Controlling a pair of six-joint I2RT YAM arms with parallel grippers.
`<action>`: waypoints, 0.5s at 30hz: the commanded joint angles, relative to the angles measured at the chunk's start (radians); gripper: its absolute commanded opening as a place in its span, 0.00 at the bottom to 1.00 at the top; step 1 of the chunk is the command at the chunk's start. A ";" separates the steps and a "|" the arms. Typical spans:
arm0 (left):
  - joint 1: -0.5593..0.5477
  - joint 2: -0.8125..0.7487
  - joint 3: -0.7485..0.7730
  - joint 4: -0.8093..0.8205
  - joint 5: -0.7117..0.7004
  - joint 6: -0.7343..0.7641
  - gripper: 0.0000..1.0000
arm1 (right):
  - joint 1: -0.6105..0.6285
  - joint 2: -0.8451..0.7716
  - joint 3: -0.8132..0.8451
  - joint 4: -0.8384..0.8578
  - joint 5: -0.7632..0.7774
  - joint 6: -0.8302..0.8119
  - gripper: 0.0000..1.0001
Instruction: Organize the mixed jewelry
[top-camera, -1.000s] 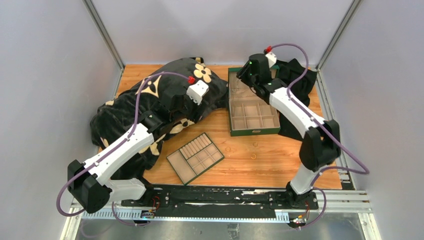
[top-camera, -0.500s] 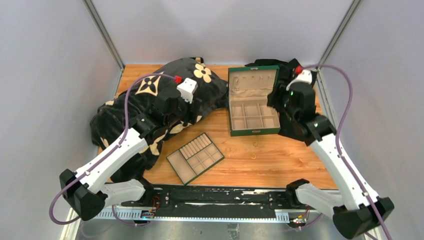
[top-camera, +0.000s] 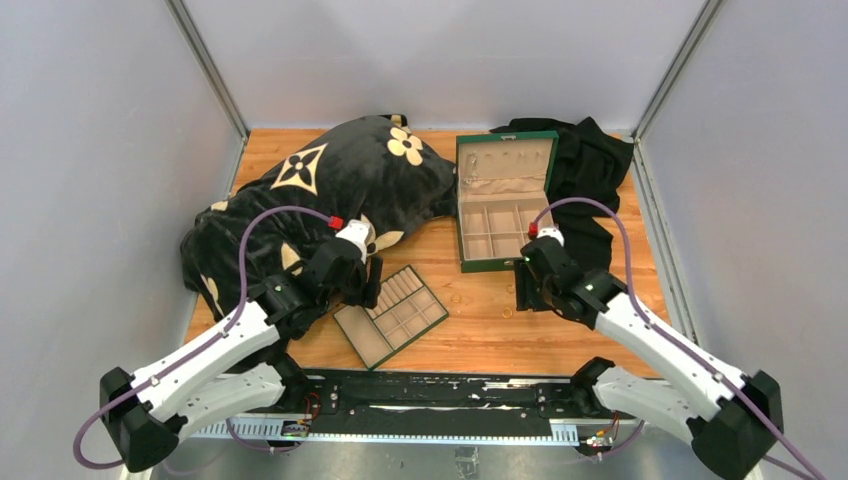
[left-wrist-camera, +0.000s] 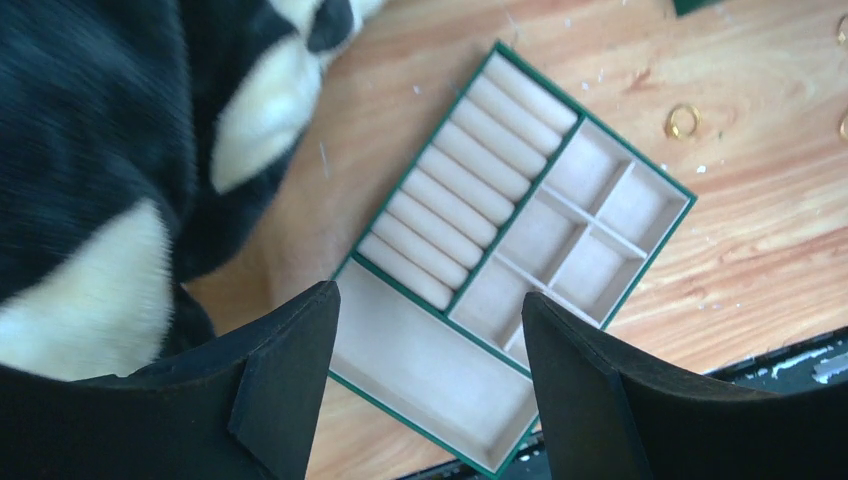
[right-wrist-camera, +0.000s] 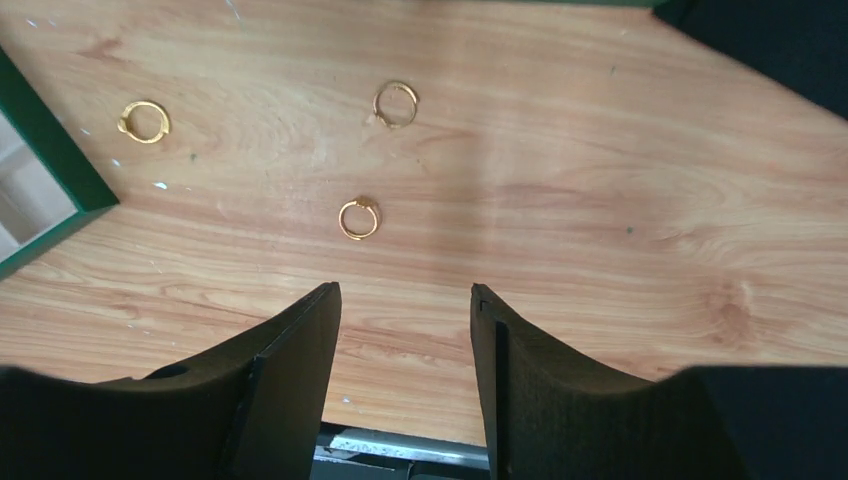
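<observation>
Three thin gold rings lie loose on the wood between the tray and the box: one (right-wrist-camera: 144, 121) by the tray's corner, one (right-wrist-camera: 396, 104) farther off, one (right-wrist-camera: 359, 218) nearest my right gripper (right-wrist-camera: 404, 290), which hovers open and empty just short of it. From above, the rings show as tiny specks (top-camera: 507, 312) beside the right gripper (top-camera: 520, 290). My left gripper (left-wrist-camera: 428, 296) hangs open and empty over the flat green tray (left-wrist-camera: 430, 370), above its long bare compartment. The tray (top-camera: 395, 318) lies slantwise in front of the green box (top-camera: 510, 264), whose lid stands open.
A big black cushion with beige flowers (top-camera: 330, 190) fills the left and back of the table, right beside the left arm. Black cloth (top-camera: 590, 170) lies behind and right of the box. A black rail (top-camera: 430, 390) runs along the near edge.
Both arms have swung back toward the near edge. The left gripper left the cushion and now hangs over the tray. The right came away from the box to the rings, its jaws wider.
</observation>
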 joint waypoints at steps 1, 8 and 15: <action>-0.041 0.019 -0.033 -0.019 -0.023 -0.129 0.72 | 0.011 0.099 -0.022 -0.006 -0.111 -0.042 0.53; -0.041 0.074 0.003 0.004 -0.055 -0.124 0.73 | -0.032 0.253 -0.020 0.085 -0.302 -0.134 0.48; -0.041 0.103 0.007 0.050 -0.014 -0.150 0.74 | -0.045 0.369 -0.017 0.136 -0.320 -0.167 0.43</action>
